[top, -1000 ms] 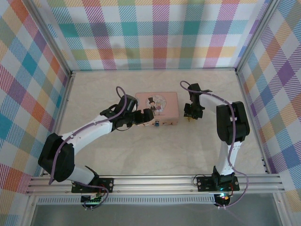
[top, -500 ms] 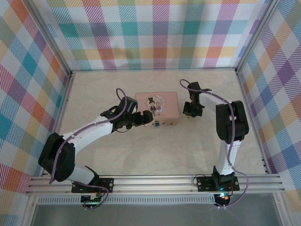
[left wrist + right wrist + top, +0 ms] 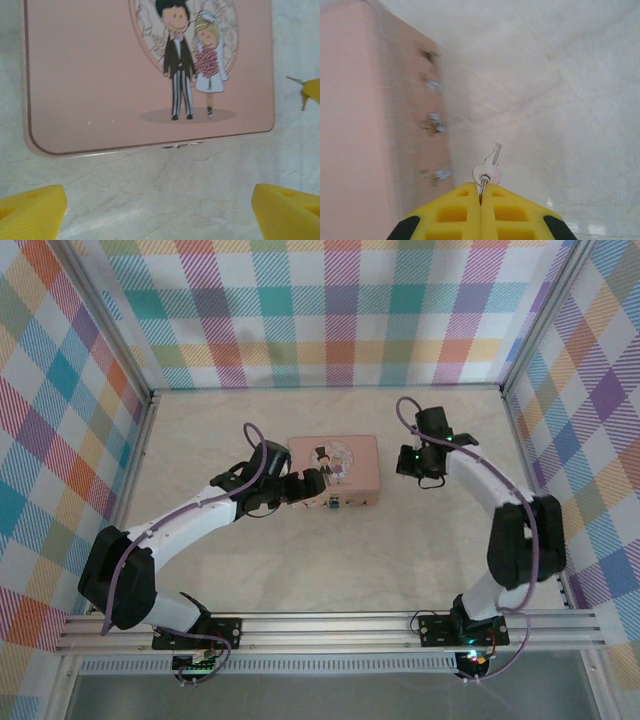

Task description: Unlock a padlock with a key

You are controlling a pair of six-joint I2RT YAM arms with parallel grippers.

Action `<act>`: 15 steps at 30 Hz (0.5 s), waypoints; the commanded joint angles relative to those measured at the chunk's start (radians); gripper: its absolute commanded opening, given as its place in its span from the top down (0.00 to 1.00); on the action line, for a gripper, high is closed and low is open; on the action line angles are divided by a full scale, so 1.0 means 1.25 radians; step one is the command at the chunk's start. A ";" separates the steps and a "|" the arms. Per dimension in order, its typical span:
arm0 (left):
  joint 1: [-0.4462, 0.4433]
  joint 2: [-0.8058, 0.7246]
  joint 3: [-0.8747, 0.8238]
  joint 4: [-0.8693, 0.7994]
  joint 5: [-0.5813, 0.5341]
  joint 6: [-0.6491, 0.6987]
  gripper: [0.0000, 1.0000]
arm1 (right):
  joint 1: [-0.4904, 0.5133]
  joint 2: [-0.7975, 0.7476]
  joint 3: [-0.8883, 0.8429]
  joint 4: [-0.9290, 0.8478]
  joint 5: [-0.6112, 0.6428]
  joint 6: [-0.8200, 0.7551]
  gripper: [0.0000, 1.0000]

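The padlock point(image 3: 333, 505) is a tiny blue spot against the front edge of the pink tin point(image 3: 334, 466); in the left wrist view only a blue and silver sliver of the padlock point(image 3: 182, 146) peeks from under the tin lid point(image 3: 100, 75). My left gripper point(image 3: 308, 488) hovers over the tin's front left corner, open, its yellow fingertips point(image 3: 31, 212) spread wide over bare table. My right gripper point(image 3: 481, 194) is shut on the small silvery key point(image 3: 489, 169), which sticks out past its tips, just right of the tin's side wall point(image 3: 375, 125). From above, the right gripper point(image 3: 420, 476) is off the tin's right end.
Plaid walls with metal posts point(image 3: 150, 400) close in the pale marble table point(image 3: 330, 570) on three sides. One yellow fingertip of the right gripper point(image 3: 312, 90) shows at the right edge of the left wrist view. Free table lies in front of the tin.
The right gripper closed on the key and rose off the table, its arm swinging outward. The left gripper has stayed open by the tin.
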 commanded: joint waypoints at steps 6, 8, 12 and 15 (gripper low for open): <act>0.047 -0.028 0.101 0.049 0.077 0.004 0.07 | 0.054 -0.176 -0.002 0.104 -0.178 -0.118 1.00; 0.053 -0.028 0.116 0.073 0.114 -0.003 0.09 | 0.066 -0.194 0.018 0.113 -0.231 -0.127 1.00; 0.059 -0.035 0.120 0.153 0.192 -0.032 0.11 | 0.071 -0.224 0.032 0.168 -0.370 -0.113 1.00; 0.063 -0.042 0.101 0.245 0.252 -0.073 0.12 | 0.072 -0.239 0.033 0.215 -0.460 -0.086 1.00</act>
